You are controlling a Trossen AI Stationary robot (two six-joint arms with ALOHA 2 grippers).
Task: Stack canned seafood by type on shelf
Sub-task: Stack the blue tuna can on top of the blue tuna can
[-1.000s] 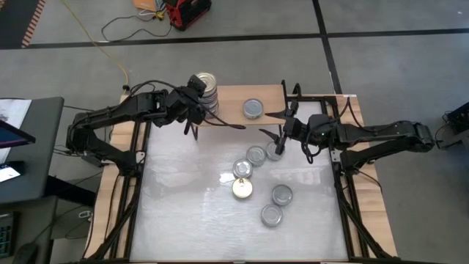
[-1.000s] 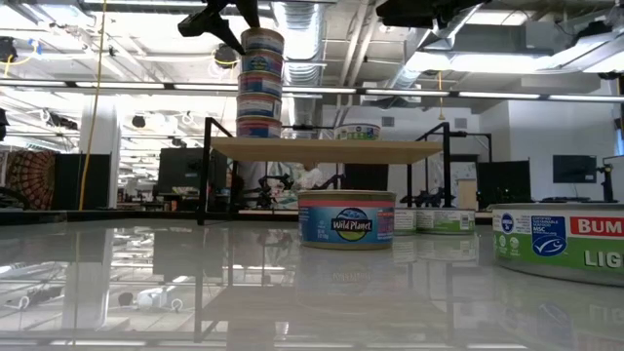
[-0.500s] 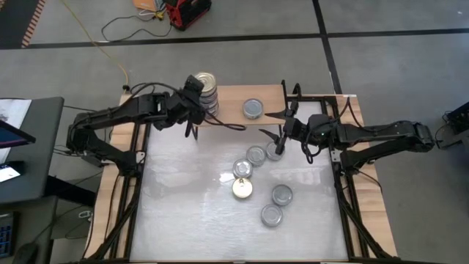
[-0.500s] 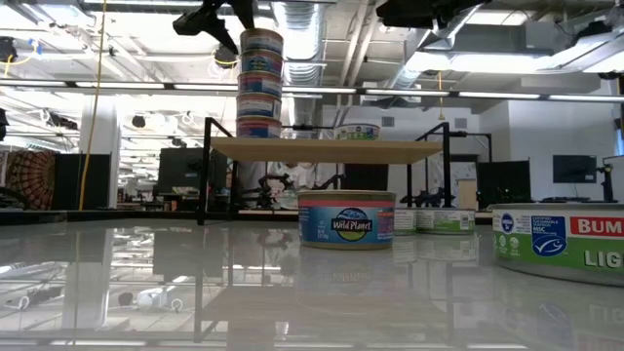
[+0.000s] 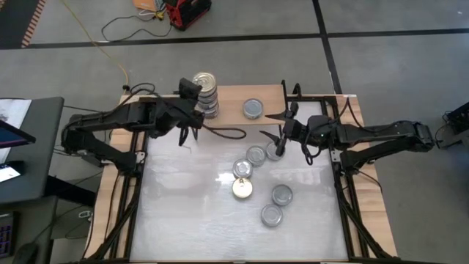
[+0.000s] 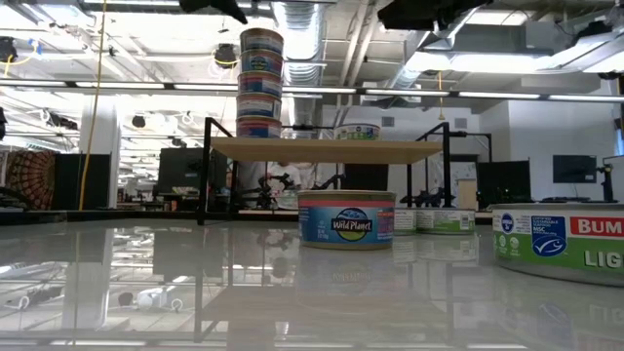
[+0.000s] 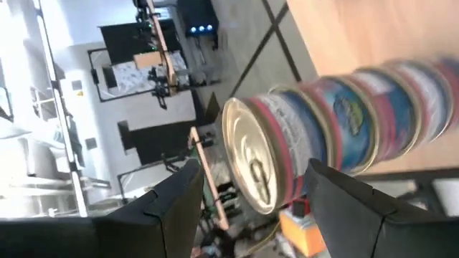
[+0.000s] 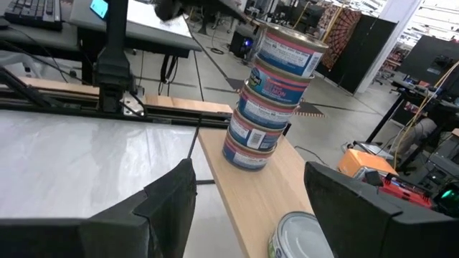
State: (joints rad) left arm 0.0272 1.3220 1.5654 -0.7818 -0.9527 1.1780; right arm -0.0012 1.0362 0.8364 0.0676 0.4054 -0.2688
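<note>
Tins [image 5: 253, 183] loose on table [image 5: 183, 220] near front, six approx, gold + silver lids mixed, still unsorted. Behind them, shelf [image 5: 231, 116] holds one leaning stack [image 5: 207, 93] of approx five at its left end and a lone tin [image 5: 253, 108] mid-board. Left gripper [image 5: 189, 133] just beside stack, fingers wide, empty. Right gripper [image 5: 282, 125] by shelf's right end, over nearest loose tins, also spread, empty. Judged under halfway. Table white, glossy; beyond: grey floor, cables, open lab w/ ducts.
</note>
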